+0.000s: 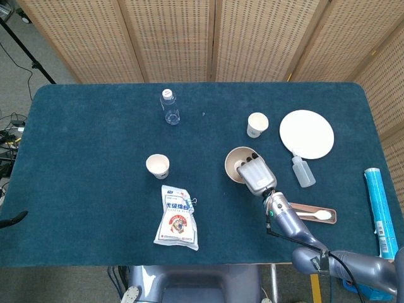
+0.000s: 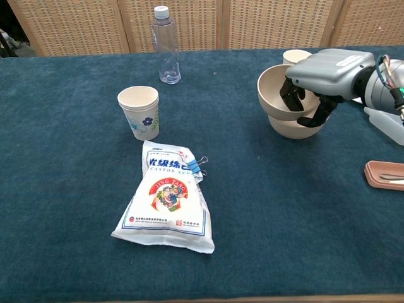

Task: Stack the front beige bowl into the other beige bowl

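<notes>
Nearest to the camera lies the sugar bag (image 2: 165, 201), flat on the blue table (image 2: 76, 177), at the near left. At the right, the right hand (image 2: 323, 76) grips the front beige bowl (image 2: 281, 88); its fingers (image 2: 291, 95) curl over the rim, inside the bowl. This bowl sits tilted directly above the other beige bowl (image 2: 291, 125), almost nested, so I judge that only a short lowering and a release remain. A paper cup (image 2: 139, 112) stands at the left, well apart. The left hand is only just visible at the left edge of the head view.
</notes>
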{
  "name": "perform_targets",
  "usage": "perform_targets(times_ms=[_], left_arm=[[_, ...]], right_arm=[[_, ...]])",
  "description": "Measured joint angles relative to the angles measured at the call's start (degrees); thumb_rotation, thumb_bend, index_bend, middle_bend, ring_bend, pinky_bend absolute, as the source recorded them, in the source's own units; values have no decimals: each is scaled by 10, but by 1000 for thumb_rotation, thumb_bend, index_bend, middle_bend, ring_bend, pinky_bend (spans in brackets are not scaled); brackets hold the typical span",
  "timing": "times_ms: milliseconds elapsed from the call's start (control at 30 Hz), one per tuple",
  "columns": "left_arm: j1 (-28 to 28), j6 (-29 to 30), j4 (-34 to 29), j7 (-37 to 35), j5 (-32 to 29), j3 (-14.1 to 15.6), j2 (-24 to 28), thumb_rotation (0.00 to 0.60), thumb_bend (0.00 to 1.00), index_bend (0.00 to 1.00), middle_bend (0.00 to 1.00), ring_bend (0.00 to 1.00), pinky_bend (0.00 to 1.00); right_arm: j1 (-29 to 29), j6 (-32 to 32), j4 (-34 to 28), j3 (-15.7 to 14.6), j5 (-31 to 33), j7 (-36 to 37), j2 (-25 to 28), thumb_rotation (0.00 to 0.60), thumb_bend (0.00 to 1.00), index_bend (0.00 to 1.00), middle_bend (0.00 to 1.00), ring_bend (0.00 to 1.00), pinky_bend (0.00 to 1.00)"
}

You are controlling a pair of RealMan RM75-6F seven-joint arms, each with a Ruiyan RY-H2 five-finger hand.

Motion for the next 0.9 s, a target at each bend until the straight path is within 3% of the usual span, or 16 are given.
perform_targets(times_ms=[167,300,400,900], left_arm=[[-1,-2,-1,2,-1,0,0,600,0,0,0,0,0],[0,-2,0,1,-3,-1,0,600,0,0,0,0,0],[0,-3,0,2,-3,-1,0,600,0,0,0,0,0],[0,-1,-1,-1,-2,-1,1,600,0,0,0,0,0]], right_arm=[[6,0,6,-9,6,6,-2,600,644,614,492,353,241],[12,0,4,-11,17,6,1,600,643,476,389,255,201],[18,-1,-8,-13,30,-1,10,600,644,444,335,196,192],[32,30,-45,-27,47,-23,29,600,643,417,304,166,180]])
